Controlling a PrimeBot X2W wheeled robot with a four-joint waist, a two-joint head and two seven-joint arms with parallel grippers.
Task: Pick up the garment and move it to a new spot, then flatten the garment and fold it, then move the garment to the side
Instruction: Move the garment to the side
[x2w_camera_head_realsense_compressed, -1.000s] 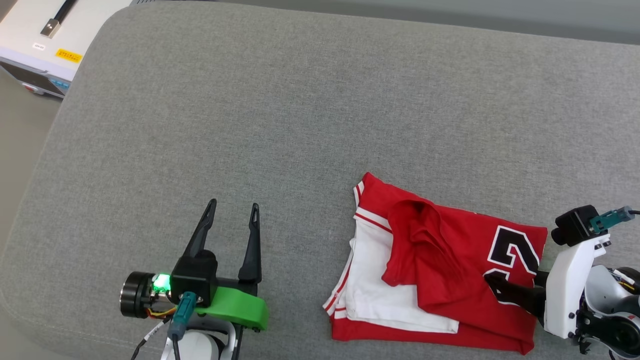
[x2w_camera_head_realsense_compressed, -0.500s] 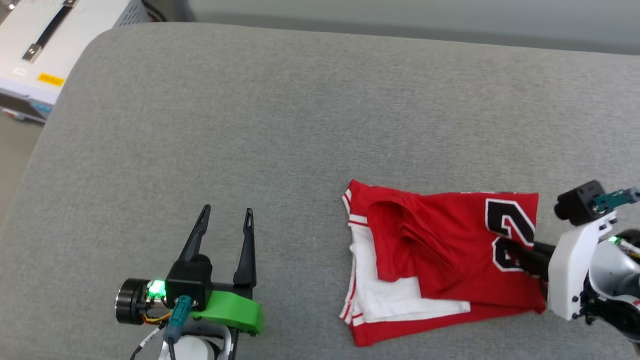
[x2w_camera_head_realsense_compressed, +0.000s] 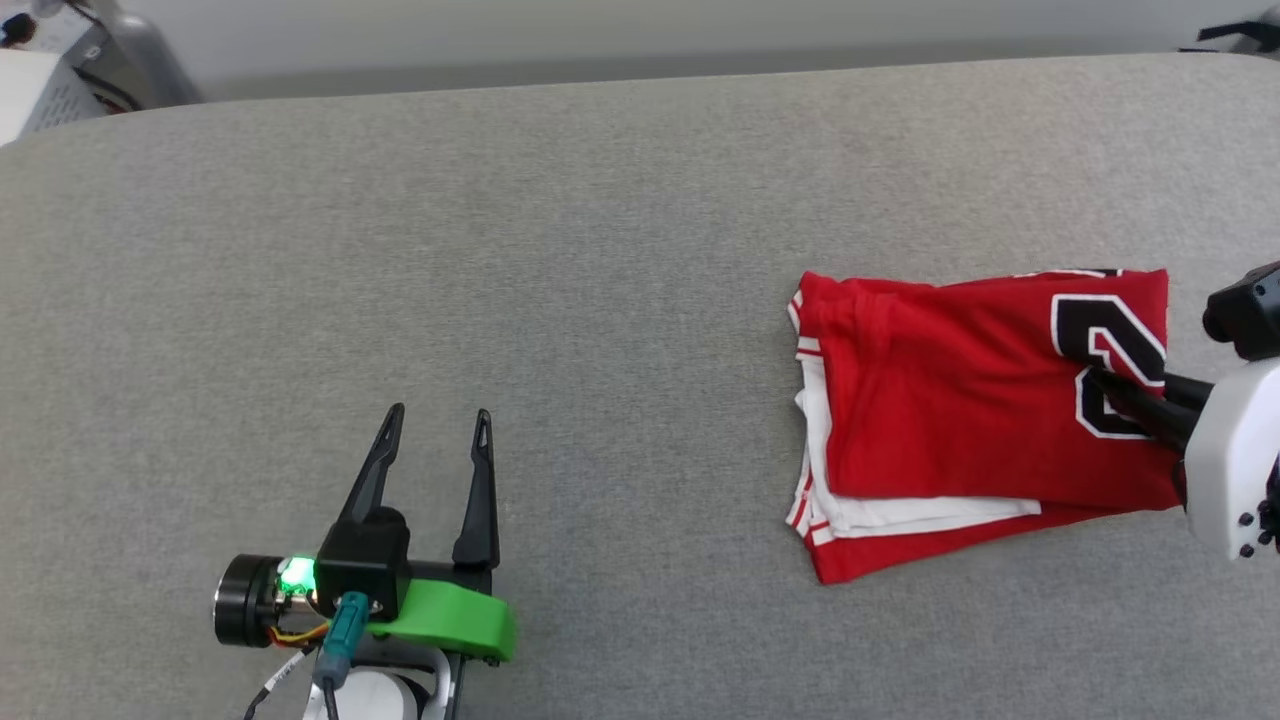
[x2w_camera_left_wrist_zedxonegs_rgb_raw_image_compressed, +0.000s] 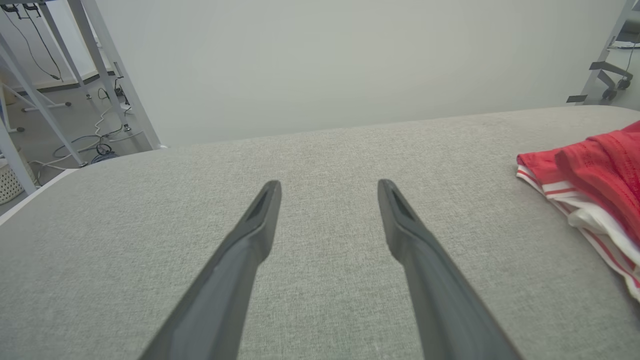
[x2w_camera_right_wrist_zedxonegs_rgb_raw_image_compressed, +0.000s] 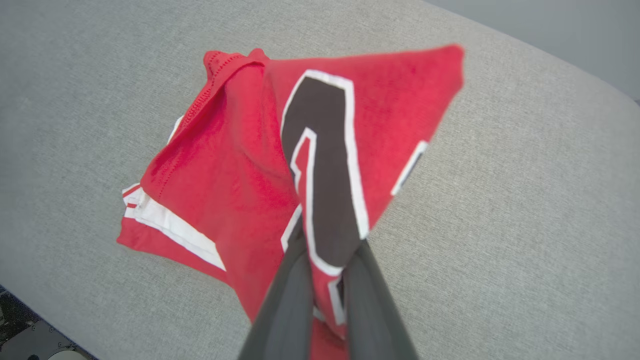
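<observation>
So, going left to right: the left gripper (x2w_camera_head_realsense_compressed: 440, 412) with its two long dark fingers sits low over the grey woven fabric surface (x2w_camera_head_realsense_compressed: 600, 250), jaws spread wide with nothing between them. Its own wrist view picks up stuff the head view doesn't: white metal frame legs (x2w_camera_left_wrist_zedxonegs_rgb_raw_image_compressed: 100, 65) and loose cables (x2w_camera_left_wrist_zedxonegs_rgb_raw_image_compressed: 95, 145) on the floor past the surface's far left edge, plus a plain pale wall (x2w_camera_left_wrist_zedxonegs_rgb_raw_image_compressed: 325, 65). Over on the right, the red jersey-style T-shirt with white sleeves and striped trim (x2w_camera_head_realsense_compressed: 950, 400) lies folded on the surface, well apart from the left gripper. The right gripper (x2w_camera_head_realsense_compressed: 1105, 385) is clamped on the shirt's right edge, right on the black white-outlined numeral. The right wrist view gets that pinch up close, with red cloth tented up between the fingers (x2w_camera_right_wrist_zedxonegs_rgb_raw_image_compressed: 285, 300). In the head view the white wrist housing (x2w_camera_head_realsense_compressed: 1230, 470) covers part of that edge.
</observation>
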